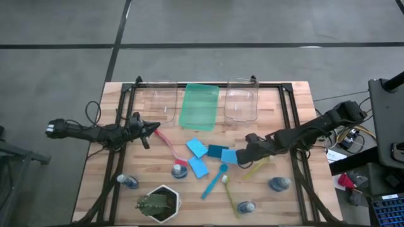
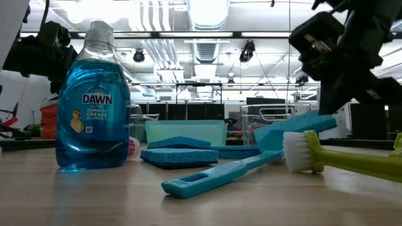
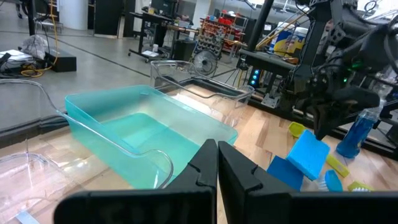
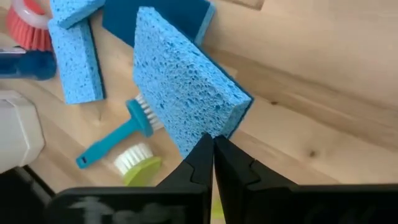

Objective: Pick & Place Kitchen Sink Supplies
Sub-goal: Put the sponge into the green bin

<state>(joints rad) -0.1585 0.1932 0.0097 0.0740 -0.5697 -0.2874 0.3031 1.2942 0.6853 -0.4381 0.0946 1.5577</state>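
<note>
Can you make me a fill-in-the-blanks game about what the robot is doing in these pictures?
1. The right end effector is pinching a blue ____.
2. The tray between the two clear bins is colored ____.
3. The plant sits in a ____ pot.
4. The left end effector is shut and holds ____.

Missing words: sponge; green; white; nothing

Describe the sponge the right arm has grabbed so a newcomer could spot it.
Start at the green tray at the table's back edge and come forward to the cluster of blue sponges. The held sponge is the rightmost, pinched by the right gripper and tilted up off the wood, unlike the flat ones.
</note>
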